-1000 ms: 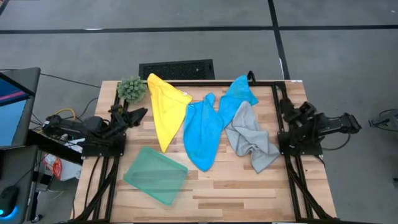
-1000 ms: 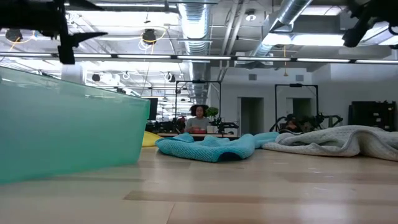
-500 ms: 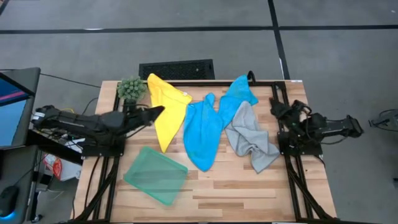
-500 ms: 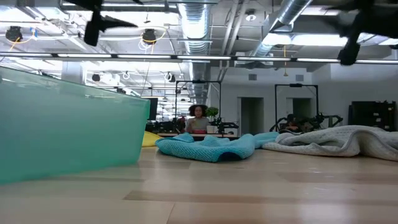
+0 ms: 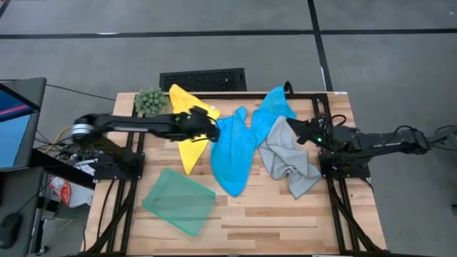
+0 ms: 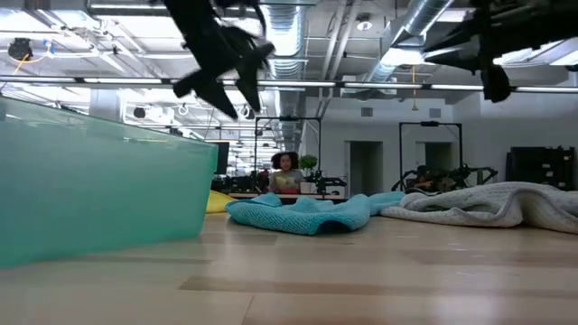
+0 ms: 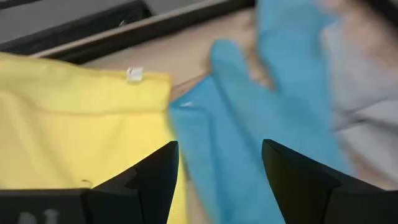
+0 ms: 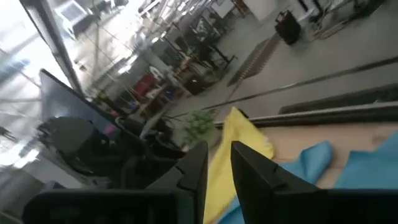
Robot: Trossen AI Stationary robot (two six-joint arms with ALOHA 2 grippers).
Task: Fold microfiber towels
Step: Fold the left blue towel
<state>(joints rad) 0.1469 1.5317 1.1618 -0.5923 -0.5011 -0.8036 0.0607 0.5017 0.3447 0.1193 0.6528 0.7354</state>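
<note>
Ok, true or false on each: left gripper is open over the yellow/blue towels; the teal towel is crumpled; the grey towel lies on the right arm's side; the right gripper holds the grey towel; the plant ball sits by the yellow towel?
1. The left gripper is open over the edge between the yellow towel and a blue towel. True.
2. The teal towel is crumpled. False: it is a stiff plastic bin, not a towel.
3. The grey towel lies on the right arm's side. True.
4. The right gripper holds the grey towel. False: it grips nothing.
5. The plant ball sits beside the yellow towel. True.

Four towels: yellow (image 5: 189,128), two blue (image 5: 232,153) (image 5: 273,108) (overlapping), grey (image 5: 288,158).
</note>
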